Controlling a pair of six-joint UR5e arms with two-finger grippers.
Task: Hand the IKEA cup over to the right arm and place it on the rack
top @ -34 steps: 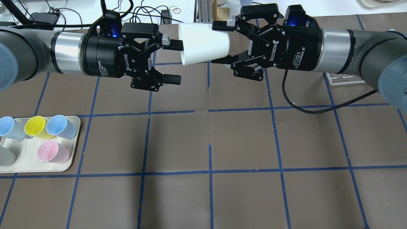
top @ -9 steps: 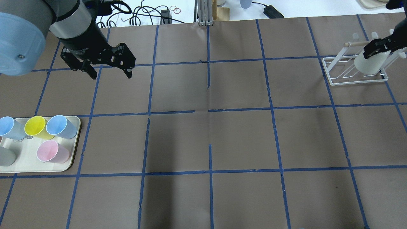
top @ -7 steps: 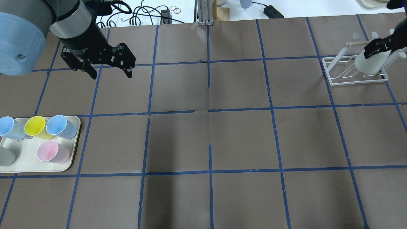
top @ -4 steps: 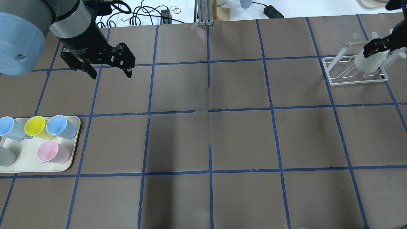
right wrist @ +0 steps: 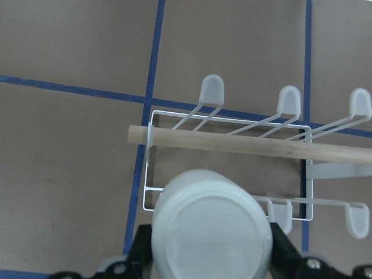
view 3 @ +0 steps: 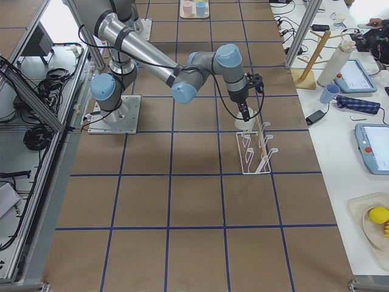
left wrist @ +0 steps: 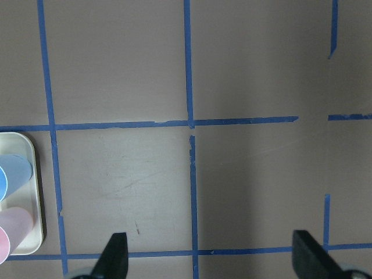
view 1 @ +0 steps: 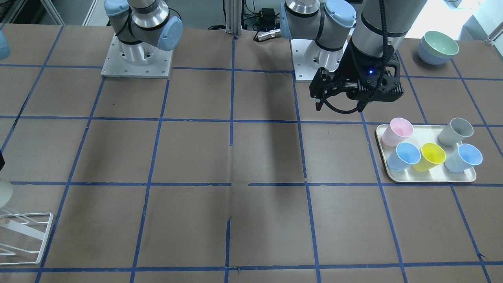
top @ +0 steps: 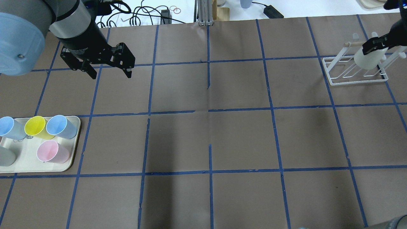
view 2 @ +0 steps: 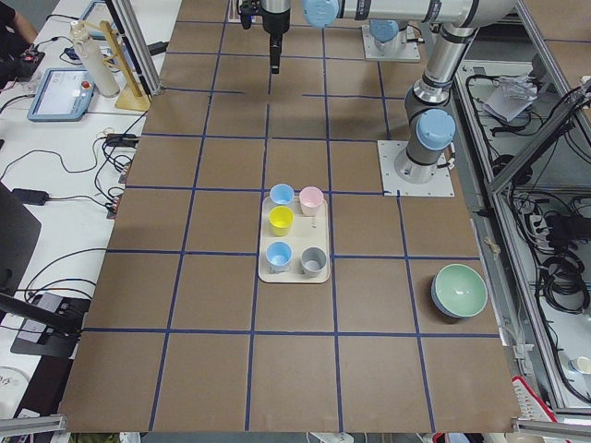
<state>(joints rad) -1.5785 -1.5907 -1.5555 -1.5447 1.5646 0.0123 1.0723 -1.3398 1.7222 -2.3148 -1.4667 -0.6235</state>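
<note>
The pale cream IKEA cup hangs upside down in my right gripper, over the end of the white wire rack. In the right wrist view the cup's base fills the gap between the black fingers, which press on both its sides, above the rack and its wooden rod. The exterior right view shows the cup at the rack's far end. My left gripper is open and empty, far off at the table's back left.
A cream tray at the front left holds a yellow cup, blue, pink and grey cups. Stacked bowls sit beyond the left arm's base. Cables and boxes lie past the table's far edge.
Since the hand-over 4.7 s ago the arms parted and the right one carried the cup to the rack. Over the last second cup and right gripper shifted slightly up-image; the left arm stayed still.
</note>
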